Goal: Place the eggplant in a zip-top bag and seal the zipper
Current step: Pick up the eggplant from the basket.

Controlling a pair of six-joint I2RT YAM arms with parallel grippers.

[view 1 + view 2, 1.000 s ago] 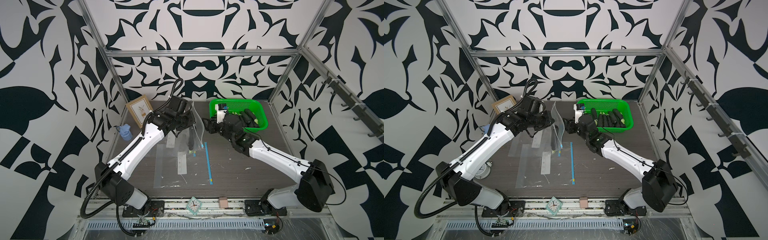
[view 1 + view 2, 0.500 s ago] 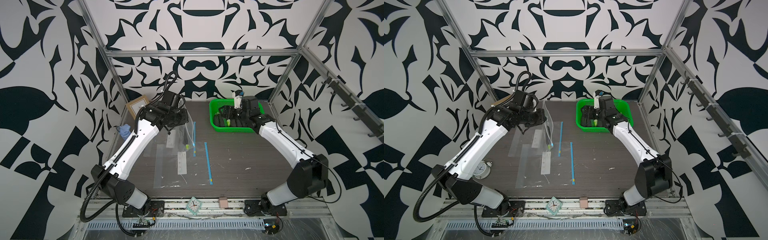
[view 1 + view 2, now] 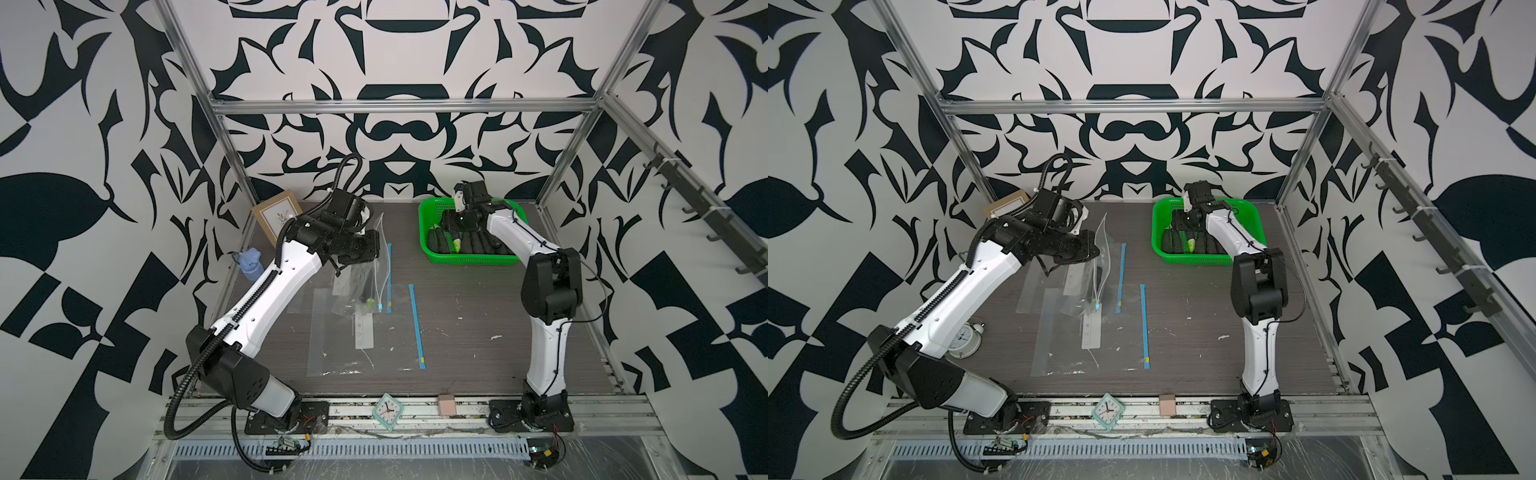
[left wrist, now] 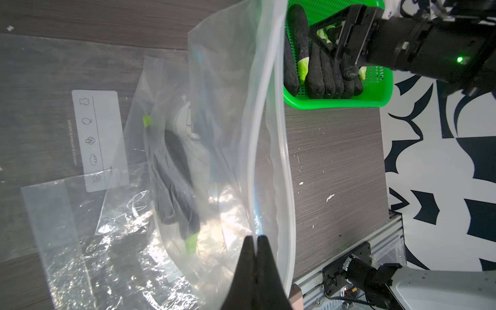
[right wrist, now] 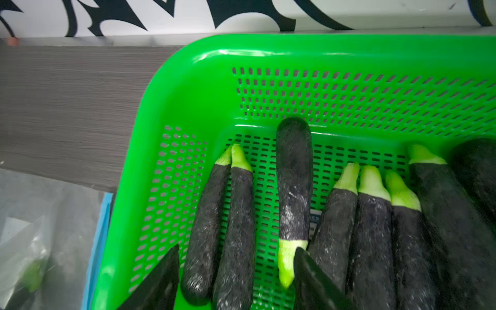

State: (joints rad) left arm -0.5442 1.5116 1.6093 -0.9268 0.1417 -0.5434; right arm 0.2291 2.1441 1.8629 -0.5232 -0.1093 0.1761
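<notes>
Between the left claw's (image 4: pixel 256 241) pressed-together fingers sits the rim of the zip-top bag (image 4: pixel 230 120), pinched thin, with the clear film billowing away from the tips. A second ago my right claw (image 5: pixel 236 268) was right up at that rim, beside the left one. Now it has swung off to the green basket (image 5: pixel 349 53) and hangs over it with its fingers spread. Three loose eggplants (image 5: pixel 236 214) lie between the fingers and nothing is clamped. The left claw has kept its pinch throughout.

What matters is that an eggplant (image 4: pixel 177 182) shows dark through the film, just beyond the left claw's tips. I judge the loading step unfinished and another eggplant next. The bag's mouth gapes, not yet sealed. I cannot say whether the right claw over the basket is parked or set to fetch. For sealing I would want it back at the rim, opposite the left claw's pinch.

The bagged eggplant's long axis runs roughly alongside the rim, not across it. Its green stem end points toward the left claw's tips, and the blunt dark end points away from them. A second green fleck sits farther out; whether that is another stem I cannot tell.
</notes>
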